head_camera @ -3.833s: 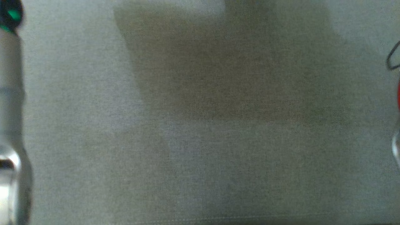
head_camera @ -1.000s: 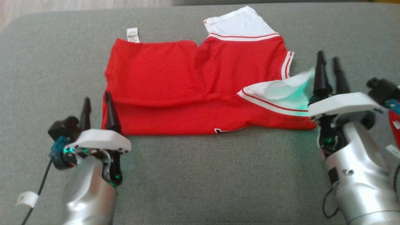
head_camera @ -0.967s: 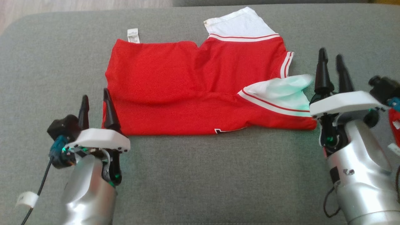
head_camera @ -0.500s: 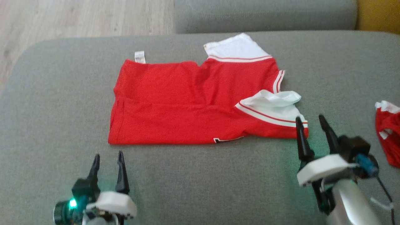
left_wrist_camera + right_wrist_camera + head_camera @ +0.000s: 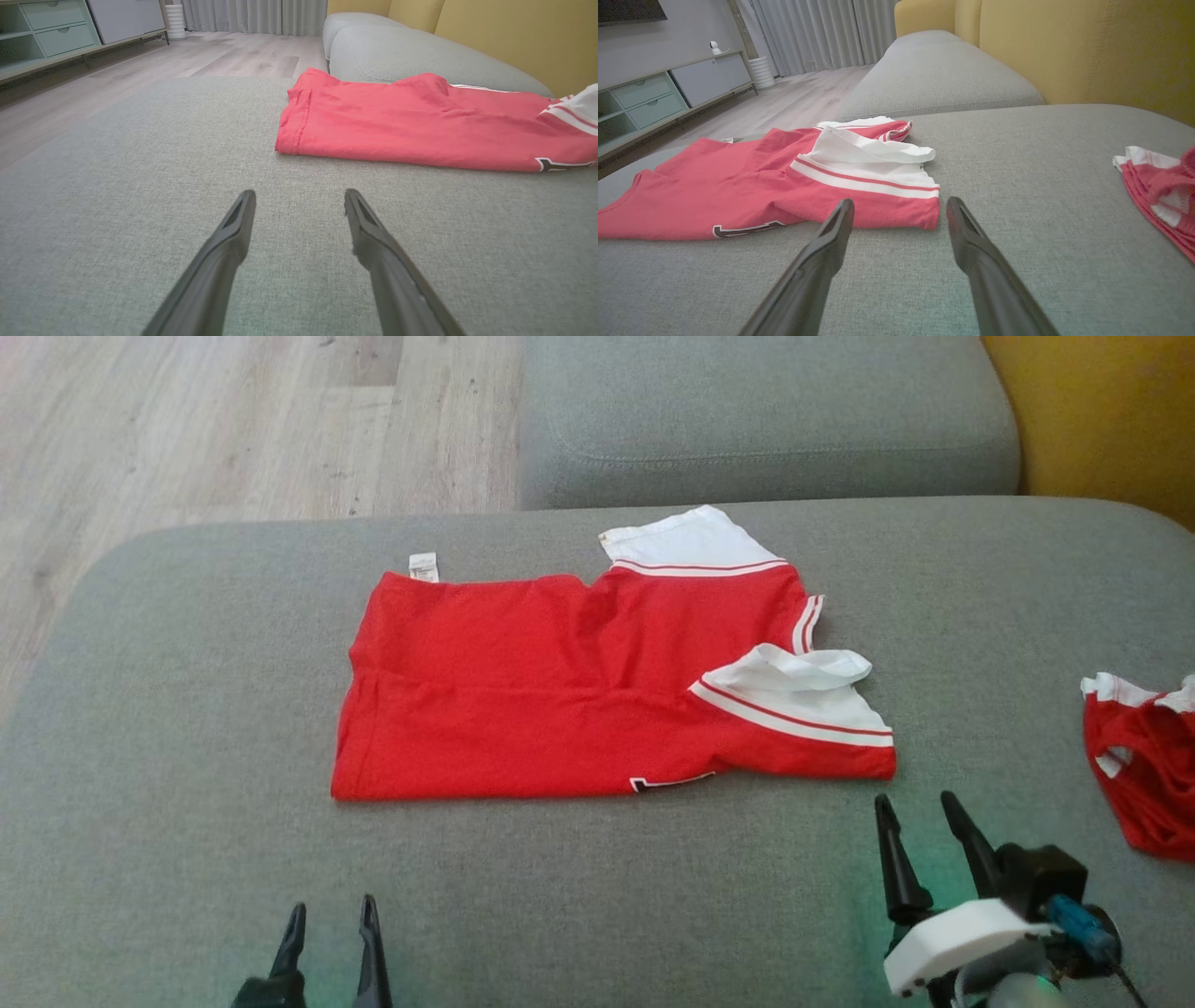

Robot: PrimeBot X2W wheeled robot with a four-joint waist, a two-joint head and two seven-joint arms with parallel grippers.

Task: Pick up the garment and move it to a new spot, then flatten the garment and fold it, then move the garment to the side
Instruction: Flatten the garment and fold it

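Note:
The garment (image 5: pixel 560 700) is a red shirt with white striped sleeves, folded into a wide band in the middle of the grey cushion (image 5: pixel 187 756). It lies flat, a white sleeve (image 5: pixel 803 695) turned up at its right end. My left gripper (image 5: pixel 333 905) is open at the bottom left, well short of the garment's near left corner (image 5: pixel 292 140). My right gripper (image 5: pixel 915 798) is open too, just short of the near right corner (image 5: pixel 924 212). Neither holds anything.
A second red and white garment (image 5: pixel 1144 765) lies bunched at the cushion's right edge. Another grey cushion (image 5: pixel 766 420) sits behind, with a yellow backrest (image 5: pixel 1111 411) at the right. Wood floor (image 5: pixel 187 429) lies beyond the left side, a low cabinet (image 5: pixel 56 32) farther off.
Both grippers pulled back from the garment's near corners toward me, their jaws spreading wider. The head camera tilted up, so more of the couch and floor shows. The garment stays flat.

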